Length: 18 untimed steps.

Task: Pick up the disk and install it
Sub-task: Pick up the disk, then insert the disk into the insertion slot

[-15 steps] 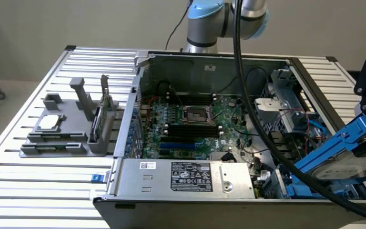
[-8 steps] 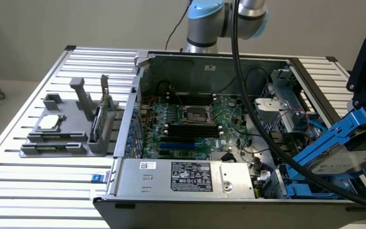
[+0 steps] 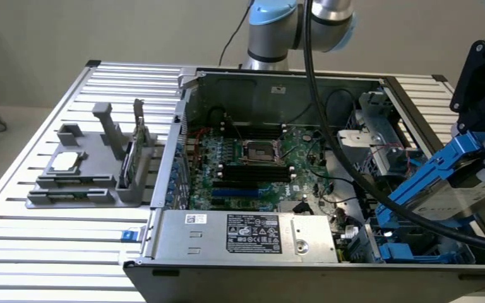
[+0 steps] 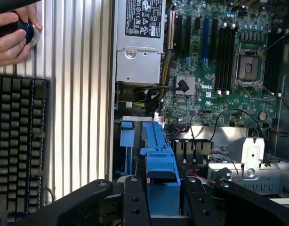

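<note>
The only brand that can be read is "DELL", printed white on the green motherboard (image 4: 208,94). The power supply box (image 3: 217,237) carries a big dark label whose small print is illegible. The pincer (image 3: 482,167) is clamped on the disk (image 3: 432,189), its black fingers (image 4: 135,200) pressing either side of the blue frame. The disk hangs tilted above the corner of the open computer case (image 3: 310,278) at the exterior view's right. Its lower end is near the blue drive bay (image 3: 419,255). A thick black cable (image 3: 308,57) crosses in front of it. On the slatted tabletop (image 3: 48,252) outside the case wall lies a keyboard (image 4: 17,150), with a person's hand (image 4: 10,40) nearby.
</note>
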{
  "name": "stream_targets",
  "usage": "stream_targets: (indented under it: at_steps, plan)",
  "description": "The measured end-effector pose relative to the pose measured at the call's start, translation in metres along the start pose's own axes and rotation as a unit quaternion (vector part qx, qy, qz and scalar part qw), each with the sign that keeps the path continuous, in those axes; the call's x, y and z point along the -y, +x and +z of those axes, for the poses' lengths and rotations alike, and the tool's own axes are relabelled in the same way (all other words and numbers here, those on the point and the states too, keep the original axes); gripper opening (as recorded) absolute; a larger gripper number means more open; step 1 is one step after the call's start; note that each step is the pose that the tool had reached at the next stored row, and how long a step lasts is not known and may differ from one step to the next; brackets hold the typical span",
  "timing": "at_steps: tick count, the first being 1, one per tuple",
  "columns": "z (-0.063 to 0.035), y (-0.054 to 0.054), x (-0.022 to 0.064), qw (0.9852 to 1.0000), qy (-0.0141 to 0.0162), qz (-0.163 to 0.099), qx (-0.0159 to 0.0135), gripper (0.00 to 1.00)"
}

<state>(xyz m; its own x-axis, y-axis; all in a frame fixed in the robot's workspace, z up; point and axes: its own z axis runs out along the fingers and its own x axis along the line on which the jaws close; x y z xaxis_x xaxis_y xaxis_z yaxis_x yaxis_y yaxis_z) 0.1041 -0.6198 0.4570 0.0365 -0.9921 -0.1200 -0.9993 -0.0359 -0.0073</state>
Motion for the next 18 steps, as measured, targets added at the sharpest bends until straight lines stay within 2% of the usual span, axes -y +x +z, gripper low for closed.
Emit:
stream_targets:
  at_steps: [18]
  plan:
    - [0.0,-0.0001,0.0,1.0,0.0,0.0,0.0001,0.33]
